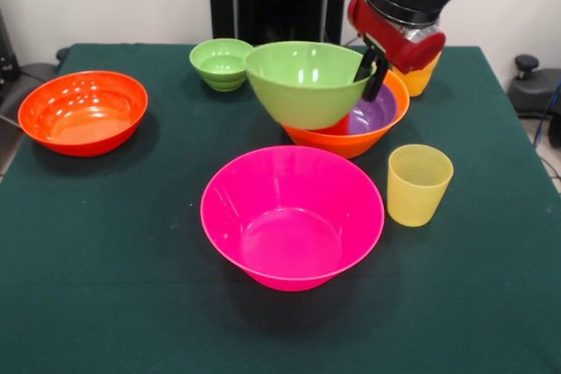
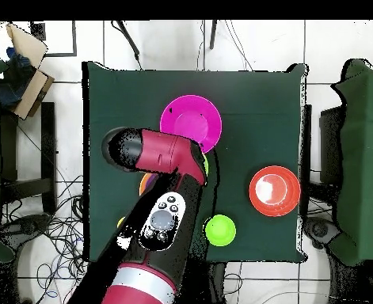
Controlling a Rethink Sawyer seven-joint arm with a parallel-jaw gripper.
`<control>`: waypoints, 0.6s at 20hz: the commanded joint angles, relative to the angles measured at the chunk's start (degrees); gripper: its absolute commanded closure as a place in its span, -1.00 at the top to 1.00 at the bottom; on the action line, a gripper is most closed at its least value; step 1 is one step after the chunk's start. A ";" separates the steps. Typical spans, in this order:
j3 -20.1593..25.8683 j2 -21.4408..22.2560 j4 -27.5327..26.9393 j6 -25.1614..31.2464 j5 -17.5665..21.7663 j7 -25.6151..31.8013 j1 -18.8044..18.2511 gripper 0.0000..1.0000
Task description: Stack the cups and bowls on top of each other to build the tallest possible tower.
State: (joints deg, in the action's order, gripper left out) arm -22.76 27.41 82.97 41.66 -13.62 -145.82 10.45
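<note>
Front view: gripper (image 1: 371,73) has its two black fingers pinched on the rim of the medium green bowl (image 1: 302,83), which hangs tilted over the large orange bowl (image 1: 364,136); shallow purple bowl (image 1: 377,113) sits nested inside that orange one; large pink bowl (image 1: 292,215) nearer the camera, yellow cup (image 1: 418,184) just beside it; small green bowl (image 1: 220,62) at the back; red-orange bowl (image 1: 83,112) well apart on the green table (image 1: 105,260); overhead view: arm (image 2: 161,214) covers the stack.
</note>
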 commanded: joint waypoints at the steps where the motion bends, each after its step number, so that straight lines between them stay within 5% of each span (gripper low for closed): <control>1: 10.75 -0.09 9.23 -5.36 1.98 2.78 -2.03 -1.00; 12: 8.17 6.16 8.05 4.71 3.92 2.09 -0.48 -1.00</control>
State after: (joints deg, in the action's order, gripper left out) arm -20.39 31.90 87.14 40.10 -13.62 -145.82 9.00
